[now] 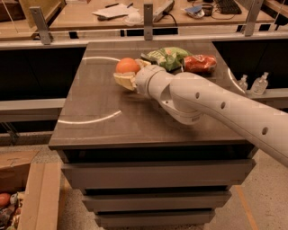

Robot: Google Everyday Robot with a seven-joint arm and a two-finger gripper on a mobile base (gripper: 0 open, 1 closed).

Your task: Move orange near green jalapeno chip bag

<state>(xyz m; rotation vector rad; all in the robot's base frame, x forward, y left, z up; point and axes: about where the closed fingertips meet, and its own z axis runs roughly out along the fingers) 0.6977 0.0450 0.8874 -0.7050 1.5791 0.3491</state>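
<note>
At the nearest left corner, on the floor, stands an open cardboard box [31, 197] with some small things inside that I cannot identify. Just to the right of it is a dark cabinet with wide drawers [153, 175] in its front. Its top is a dark surface [90, 105] with thin white curved lines painted on it.

The white arm [225, 108] enters from the right edge and reaches across the surface toward its far left part. At its end is the gripper [129, 72], low over the surface. Its tan fingers [123, 81] are clamped on the orange [127, 65], one finger on the near side of the fruit and one on the far side. I cannot tell if the orange touches the surface or is a little above it.

Just to the right of the orange, and slightly farther back, lies the green jalapeno chip bag [168, 57]. The two are near each other but apart. A red-orange snack packet [199, 63] lies beside the bag on its right and touches it.

Past the right edge of the surface, two small clear bottles [252, 83] stand on a lower shelf. Behind the cabinet runs a pale rail with upright posts [148, 20], and beyond it a desk [81, 13] carries papers [112, 10] and a keyboard [228, 6].
</note>
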